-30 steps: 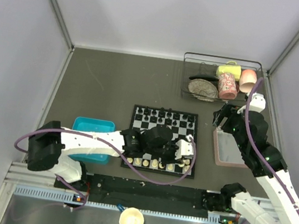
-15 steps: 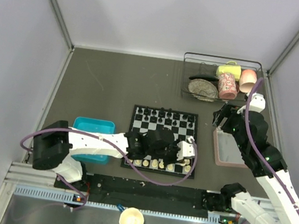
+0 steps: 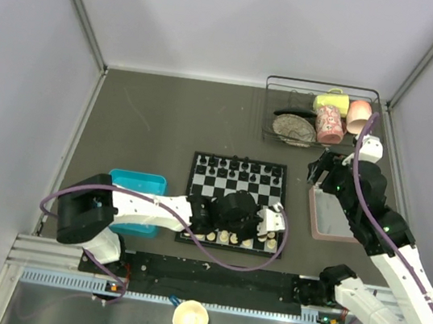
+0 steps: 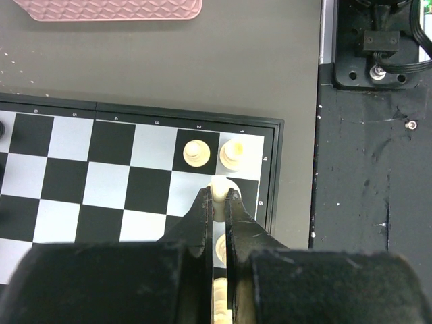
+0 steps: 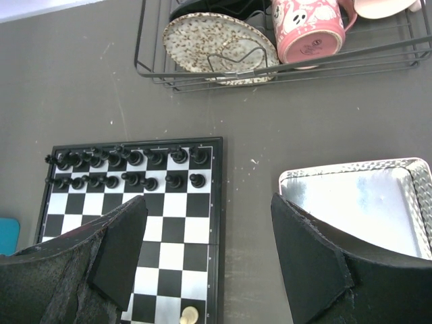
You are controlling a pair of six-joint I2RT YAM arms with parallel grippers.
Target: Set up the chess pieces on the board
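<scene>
The left fingers (image 4: 198, 226) were down at the near right corner of the board (image 4: 67, 177), pinched tight on a cream chess piece (image 4: 223, 187). Its rounded top peeked out just past the tips, right by the board's dark border. Resting on the square or lifted off it? No telling from here.

Two more cream pieces (image 4: 196, 153) stood side by side on the squares just beyond it, one on black, one on white. More cream showed under the fingers, too hidden to make out. From above, the left arm (image 3: 144, 207) lay stretched across the near edge of the board, covering much of the cream row there. On the far side, the black pieces (image 5: 125, 160) were lined up in two neat rows.

The right fingers (image 5: 310, 263) were spread wide with nothing between them, hanging above the table (image 5: 250, 175) over the gap between the board and the pinkish tray (image 5: 351, 202). Beyond that, a wire rack (image 5: 139, 40) held a speckled plate (image 5: 219, 44) and a pink mug (image 5: 310, 27). A blue tray (image 3: 136, 181) sat left of the board.
</scene>
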